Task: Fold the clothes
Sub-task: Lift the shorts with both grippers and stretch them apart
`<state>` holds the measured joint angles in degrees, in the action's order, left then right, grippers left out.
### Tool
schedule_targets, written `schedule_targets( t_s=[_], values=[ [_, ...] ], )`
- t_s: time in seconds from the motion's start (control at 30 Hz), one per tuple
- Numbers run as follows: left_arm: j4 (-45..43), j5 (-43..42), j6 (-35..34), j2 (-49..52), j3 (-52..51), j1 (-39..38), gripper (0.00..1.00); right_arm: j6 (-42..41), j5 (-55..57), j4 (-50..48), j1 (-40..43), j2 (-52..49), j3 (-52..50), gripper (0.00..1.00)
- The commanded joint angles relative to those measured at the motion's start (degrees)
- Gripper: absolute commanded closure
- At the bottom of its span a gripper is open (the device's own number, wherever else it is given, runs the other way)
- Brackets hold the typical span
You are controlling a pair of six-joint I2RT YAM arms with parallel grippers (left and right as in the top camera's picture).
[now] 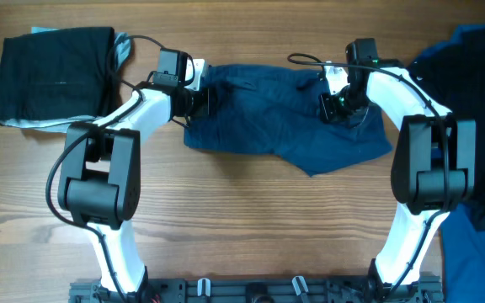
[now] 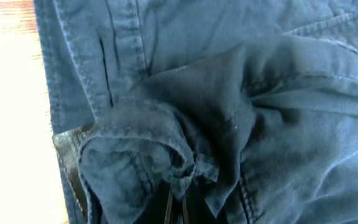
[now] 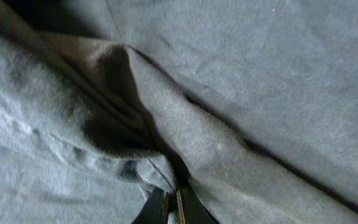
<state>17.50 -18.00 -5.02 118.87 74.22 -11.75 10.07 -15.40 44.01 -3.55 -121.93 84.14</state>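
Now, the navy shorts [image 1: 285,126] lie spread across the middle of the desk [image 1: 242,236], rumpled, with one leg corner sagging toward the near side. The left end effector [image 2: 178,208] is at their left edge. Its fingers are closed almost together on a bunched tuck of cloth, with a stitched hem curling over the tips. Over at the right end, the right end effector [image 3: 171,208] is pinched nearly shut on a raised ridge of fabric that runs away from it in a long crease.

Both arms have a bite, so this looks like the lift-and-fold moment. To do it well, the two arms should probably rise together and level, drawing slightly apart so the cloth goes taut before it travels. The left pinch looks lumpy, maybe several layers, so a slow pull is the safer call there. A jerk could drop a layer.

Off to the far left sits a black garment [image 1: 53,76], already folded. A blue garment [image 1: 478,50] is heaped at the right, well apart from the fold path.
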Motion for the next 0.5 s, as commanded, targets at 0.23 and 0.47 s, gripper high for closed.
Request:
schedule_targets(
  t_s=[0.23,0.47],
  values=[
    [-18.25,10.45,0.13,8.48,0.04,0.04,0.96,-1.07,1.25,-26.05,-0.2,-11.76,-0.61,0.95],
    [-33.16,12.09,0.07,14.86,0.07,6.93,0.96,-2.73,1.22,-36.61,-0.74,-13.62,-0.61,0.96]
  ],
)
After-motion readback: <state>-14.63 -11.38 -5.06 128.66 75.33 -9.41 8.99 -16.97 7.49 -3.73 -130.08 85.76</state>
